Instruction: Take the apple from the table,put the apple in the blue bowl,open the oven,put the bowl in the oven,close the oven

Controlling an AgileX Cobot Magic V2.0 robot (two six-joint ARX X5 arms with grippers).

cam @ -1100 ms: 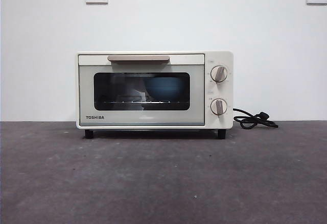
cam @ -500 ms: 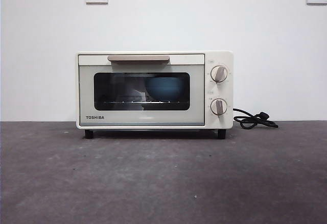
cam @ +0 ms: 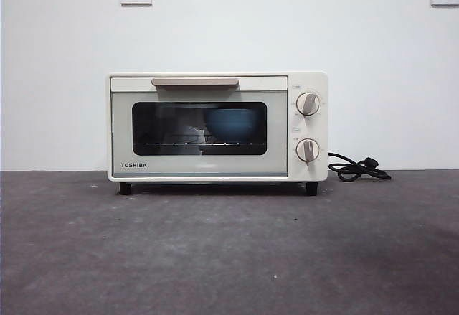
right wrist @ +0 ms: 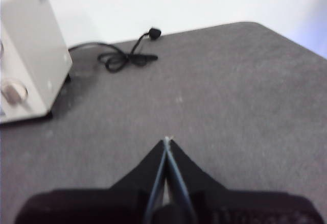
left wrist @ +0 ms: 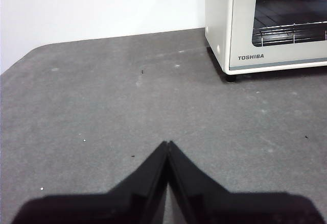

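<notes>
1. Comparing with the front shots from a second back, pretty much nothing has changed: the oven (cam: 217,126) sits in the same spot on the worktop (cam: 229,250) with its door shut, and no arm shows in the front view.
2. To me that means the job looks basically done. The blue bowl (cam: 232,125) shows through the dark glass, sitting on the rack toward the knob side. Can't actually see the apple in there, so no promises on that.
3. Both claws are away from the oven, the right one still moving down. The left claw (left wrist: 167,145) has its jaws pressed together on nothing, and same goes for the right claw (right wrist: 166,141), which hangs over bare worktop near the black cord (right wrist: 125,55).
4. Orientation-wise, the oven faces straight at the front camera, long axis running side to side, handle (cam: 194,82) level along the top of the door.
</notes>
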